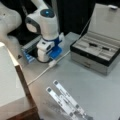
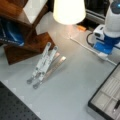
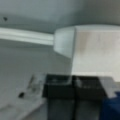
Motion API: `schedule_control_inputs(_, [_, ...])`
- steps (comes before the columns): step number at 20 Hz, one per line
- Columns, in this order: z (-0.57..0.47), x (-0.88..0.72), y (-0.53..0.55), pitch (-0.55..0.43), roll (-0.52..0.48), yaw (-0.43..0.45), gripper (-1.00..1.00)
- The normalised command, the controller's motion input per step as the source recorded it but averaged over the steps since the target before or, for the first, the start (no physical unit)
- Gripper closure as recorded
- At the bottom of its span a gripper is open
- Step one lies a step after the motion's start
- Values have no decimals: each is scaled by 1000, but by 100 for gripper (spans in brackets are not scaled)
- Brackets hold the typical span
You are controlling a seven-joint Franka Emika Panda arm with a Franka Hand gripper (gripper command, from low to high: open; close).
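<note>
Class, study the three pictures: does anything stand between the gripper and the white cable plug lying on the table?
Nothing visible does. The gripper is down at the white cable plug on the grey table; in the wrist view the dark fingertips sit right against the plug.

A grey surface [image 1: 100, 92] is seen in both front views, backed by darkness. A wooden shelf unit [image 2: 22, 32] is set at a front view's left, and a lit white lampshade [image 2: 68, 10] is placed at its top
</note>
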Motion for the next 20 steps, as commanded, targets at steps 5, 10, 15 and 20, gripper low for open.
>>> schedule_control_inputs(5, [-538, -788, -278, -585, 76, -21, 100])
schedule_control_inputs(10, [-542, -830, -234, -590, 74, -43, 100])
schedule_control_inputs(15, [-506, -908, -166, -588, 58, -56, 100])
schedule_control_inputs(20, [-498, -996, -191, -583, 54, -45, 100])
